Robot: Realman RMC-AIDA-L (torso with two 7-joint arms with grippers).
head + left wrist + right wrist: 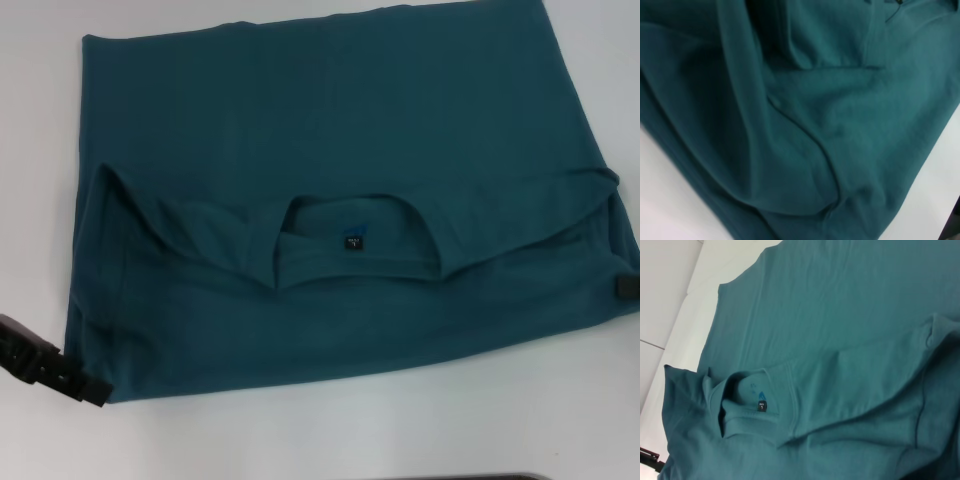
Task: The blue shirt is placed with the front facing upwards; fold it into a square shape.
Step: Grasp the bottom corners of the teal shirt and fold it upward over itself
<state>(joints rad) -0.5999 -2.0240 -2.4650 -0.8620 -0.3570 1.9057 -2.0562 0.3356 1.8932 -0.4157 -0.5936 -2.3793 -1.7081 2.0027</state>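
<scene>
The blue shirt (340, 150) lies spread across the white table, its shoulder part folded over so the collar and small black neck label (352, 240) sit near the middle. A white L shows on the label. My left gripper (92, 388) is at the shirt's near left corner, touching the cloth edge. My right gripper (627, 288) shows only as a small black piece at the shirt's right edge. In the left wrist view, rumpled shirt cloth (805, 125) fills the picture at close range. The right wrist view shows the collar and label (761, 406), with the left gripper (647, 460) far off.
The white table (400, 430) shows bare along the near side and at the left of the shirt. A dark edge (450, 477) runs along the bottom of the head view. The shirt's far hem reaches the top of that view.
</scene>
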